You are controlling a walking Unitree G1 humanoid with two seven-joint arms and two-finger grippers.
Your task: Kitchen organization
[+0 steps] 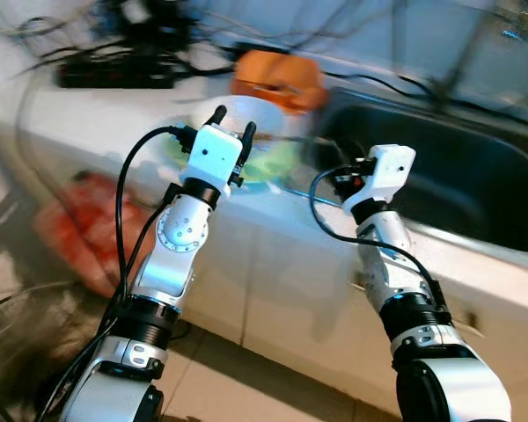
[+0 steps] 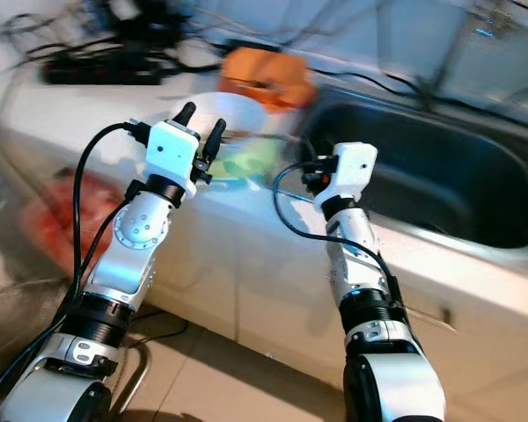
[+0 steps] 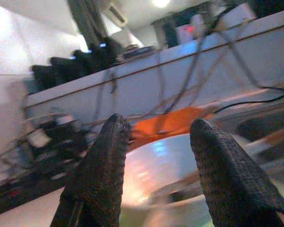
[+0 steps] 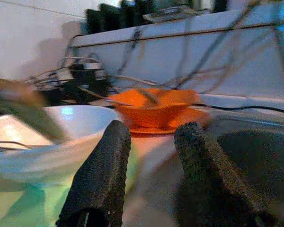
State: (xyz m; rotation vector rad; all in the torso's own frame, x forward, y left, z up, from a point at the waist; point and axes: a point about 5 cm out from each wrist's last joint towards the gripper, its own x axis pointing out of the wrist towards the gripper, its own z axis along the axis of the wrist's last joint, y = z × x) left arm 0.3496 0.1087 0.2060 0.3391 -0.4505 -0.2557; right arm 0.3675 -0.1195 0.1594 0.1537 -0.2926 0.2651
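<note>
The views are blurred by motion. A white bowl (image 1: 246,112) sits on a green plate (image 1: 277,163) on the white counter, with an orange bowl (image 1: 277,79) behind it near the sink. My left gripper (image 1: 233,123) is raised just in front of the white bowl, open, with nothing between its fingers (image 3: 109,156). My right gripper (image 4: 154,130) hovers at the counter's front edge, between the green plate and the sink, also open and empty. In the right wrist view the white bowl (image 4: 52,137) and the orange bowl (image 4: 156,106) lie ahead of it.
A dark sink basin (image 1: 449,167) fills the counter's right side. A black power strip with tangled cables (image 1: 114,70) lies at the back left. Something red-orange (image 1: 84,229) hangs by the white cabinet fronts (image 1: 273,281).
</note>
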